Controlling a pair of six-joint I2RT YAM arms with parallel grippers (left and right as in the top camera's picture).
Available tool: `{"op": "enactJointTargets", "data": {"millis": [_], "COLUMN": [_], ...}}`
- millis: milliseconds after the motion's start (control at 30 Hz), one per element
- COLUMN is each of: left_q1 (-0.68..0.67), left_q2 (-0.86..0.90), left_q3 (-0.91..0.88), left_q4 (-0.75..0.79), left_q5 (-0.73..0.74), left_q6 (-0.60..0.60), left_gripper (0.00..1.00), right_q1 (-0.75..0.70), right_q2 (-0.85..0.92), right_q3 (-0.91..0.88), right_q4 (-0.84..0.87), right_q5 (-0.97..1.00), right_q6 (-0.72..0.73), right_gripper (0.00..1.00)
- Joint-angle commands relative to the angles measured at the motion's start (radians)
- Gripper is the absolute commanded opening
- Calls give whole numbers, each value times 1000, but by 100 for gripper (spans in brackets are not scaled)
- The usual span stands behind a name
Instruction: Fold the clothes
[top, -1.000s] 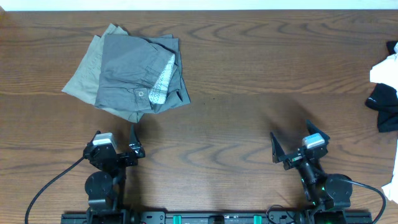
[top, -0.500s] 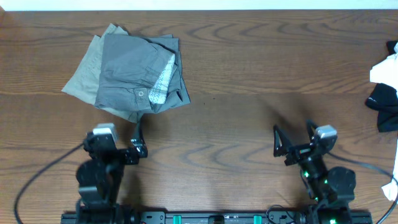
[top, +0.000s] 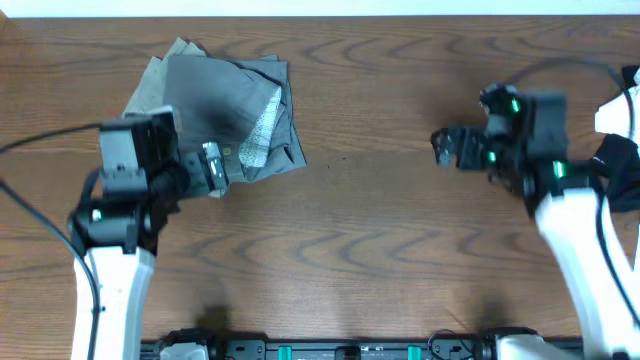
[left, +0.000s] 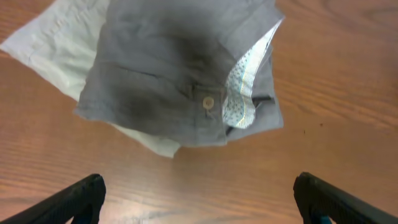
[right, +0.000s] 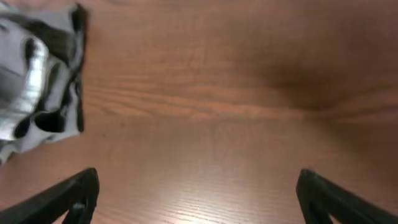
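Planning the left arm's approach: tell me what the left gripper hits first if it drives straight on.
Probably the grey garment, near its buttoned waistband, straight ahead of the open left gripper. Depth is unclear; bare table might come first.

**Off-task items on my feed: table, two cables, a speck**

Most of what I see besides the job is the table (top: 400, 230) itself, brown wood with bold wavy grain running along its length. It fills nearly the whole overhead view and the background of both wrist views. Beyond the table's far edge I get a pale strip (top: 320, 7); I can't tell if it is floor or wall. Near the table's middle sits a tiny dark speck (top: 340, 157), which I also catch on the left wrist feed. A black cable (top: 50, 135) hangs above the table's left end, and a second black cable (top: 575, 62) arcs over its far right corner.
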Motion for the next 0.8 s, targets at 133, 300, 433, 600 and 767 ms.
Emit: {"op": "enactJointTargets", "data": {"millis": [133, 300, 433, 600, 767], "left_q1": [-2, -2, -2, -2, -2], "left_q2": [34, 33, 33, 34, 34], "left_q3": [52, 52, 52, 52, 52], "left_q4": [-33, -55, -51, -50, -50], "left_q5": [58, 58, 58, 58, 58], "left_q6": [-4, -4, -4, -4, -4], "left_gripper": [98, 98, 98, 98, 98], "right_q1": [-45, -219, -406, -604, -761], "right_q2": [274, 401, 485, 557, 627], "right_q3": [257, 473, 620, 708, 709], "right_q4": [-145, -269, -277, -216, -130], "right_q5": [6, 89, 185, 243, 245], "right_q6": [-40, 1, 38, 73, 75], "right_gripper": [99, 99, 99, 98, 88]}}
